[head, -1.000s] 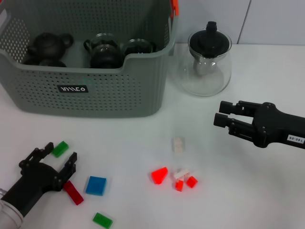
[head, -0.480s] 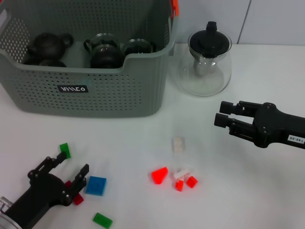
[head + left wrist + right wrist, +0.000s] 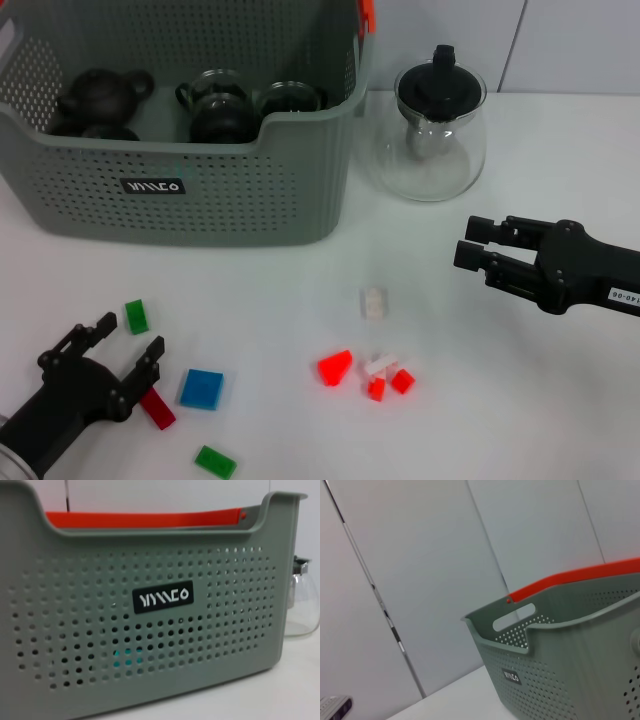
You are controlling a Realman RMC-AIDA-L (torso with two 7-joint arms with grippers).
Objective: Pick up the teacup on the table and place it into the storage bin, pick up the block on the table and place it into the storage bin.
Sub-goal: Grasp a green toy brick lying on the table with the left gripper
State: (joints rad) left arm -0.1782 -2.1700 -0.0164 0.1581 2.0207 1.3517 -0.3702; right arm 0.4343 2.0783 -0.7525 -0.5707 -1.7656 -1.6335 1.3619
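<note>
The grey-green storage bin [image 3: 230, 190] stands at the back left, and its perforated wall [image 3: 150, 645] fills the left wrist view. Inside it are a dark teapot [image 3: 100, 95] and two glass teacups [image 3: 215, 110]; I see no teacup on the table. Loose blocks lie in front: a red block [image 3: 156, 409], a blue block [image 3: 202, 388] and green blocks [image 3: 135, 316]. My left gripper [image 3: 126, 340] is open low at the front left, its fingers just above the red block. Out to the right, my right gripper [image 3: 466, 242] hovers open, holding nothing.
A clear glass teapot [image 3: 432, 125] with a black lid stands right of the bin. A cluster of red and white blocks [image 3: 372, 372] lies mid-table, with one white block [image 3: 373, 302] behind it. Another green block [image 3: 215, 461] lies near the front edge.
My left gripper dipped right over the red block, then pulled back left, uncovering it. The green block by it shifted slightly. The right gripper barely moved.
</note>
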